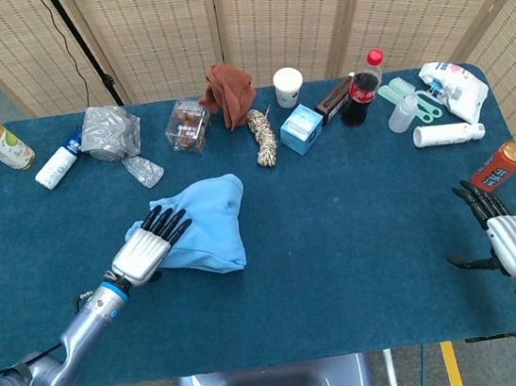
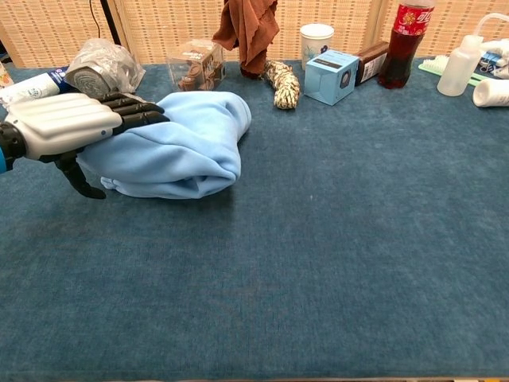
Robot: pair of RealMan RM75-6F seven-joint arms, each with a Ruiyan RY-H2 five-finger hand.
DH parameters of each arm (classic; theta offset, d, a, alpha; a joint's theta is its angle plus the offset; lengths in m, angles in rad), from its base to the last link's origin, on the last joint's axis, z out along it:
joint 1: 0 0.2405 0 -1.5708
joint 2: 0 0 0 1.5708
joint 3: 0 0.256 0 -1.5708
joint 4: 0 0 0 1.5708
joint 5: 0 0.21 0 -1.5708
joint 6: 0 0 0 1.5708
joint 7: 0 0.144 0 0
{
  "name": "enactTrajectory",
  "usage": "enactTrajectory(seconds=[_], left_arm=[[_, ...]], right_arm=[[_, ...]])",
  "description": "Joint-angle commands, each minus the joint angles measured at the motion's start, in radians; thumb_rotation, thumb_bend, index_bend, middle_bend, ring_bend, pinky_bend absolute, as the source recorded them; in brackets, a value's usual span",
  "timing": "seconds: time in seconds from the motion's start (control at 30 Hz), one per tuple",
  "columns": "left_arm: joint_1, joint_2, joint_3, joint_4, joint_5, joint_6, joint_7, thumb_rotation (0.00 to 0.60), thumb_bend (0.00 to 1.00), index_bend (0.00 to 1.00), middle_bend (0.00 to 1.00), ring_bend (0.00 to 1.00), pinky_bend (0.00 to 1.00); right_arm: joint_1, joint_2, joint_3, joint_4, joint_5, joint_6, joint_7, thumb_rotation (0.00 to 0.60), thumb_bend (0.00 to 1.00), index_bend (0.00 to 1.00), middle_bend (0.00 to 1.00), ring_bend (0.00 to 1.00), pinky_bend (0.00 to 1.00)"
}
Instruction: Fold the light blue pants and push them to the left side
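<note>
With my left hand [image 1: 144, 251] lying flat, fingers straight, on the bundled light blue pants [image 1: 201, 226], and my right hand [image 1: 506, 236] idle with fingers apart, I judge the leftward push is under way and next needs steady sideways pressure.

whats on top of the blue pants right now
The left hand rests on the left part of the bundled light blue pants, fingers lying flat over the cloth. Nothing else sits on them. The cloth beneath the hand is covered, so its folds there cannot be seen.

pants [image 1: 203, 227] left of table [image 1: 359, 237] centre, left hand [image 1: 140, 253] on them, bottles behind
</note>
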Motion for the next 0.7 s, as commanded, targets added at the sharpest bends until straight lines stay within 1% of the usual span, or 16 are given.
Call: enactTrajectory(seconds=[0.03,0.27,0.5,0.7], left_arm=[[-0.005,-0.018,0.014,0.026,0.009,-0.005,-0.018,0.600,0.05,0.00,0.00,0.00,0.00],[-0.012,-0.065,0.003,0.066,0.015,0.030,-0.014,0.600,0.05,0.00,0.00,0.00,0.00],[-0.031,-0.101,-0.018,0.090,-0.013,0.021,0.028,0.600,0.05,0.00,0.00,0.00,0.00],[-0.049,-0.123,-0.021,0.116,-0.011,0.016,0.025,0.600,0.05,0.00,0.00,0.00,0.00]], right_arm=[[-0.006,0.003,0.001,-0.002,-0.008,0.010,0.007,0.600,0.00,0.00,0.00,0.00,0.06],[-0.019,0.011,0.005,-0.013,-0.032,0.046,0.022,0.600,0.00,0.00,0.00,0.00,0.06],[-0.026,0.018,0.012,-0.012,-0.039,0.058,0.033,0.600,0.00,0.00,0.00,0.00,0.06],[-0.031,0.023,0.017,-0.014,-0.042,0.065,0.043,0.600,0.00,0.00,0.00,0.00,0.06]])
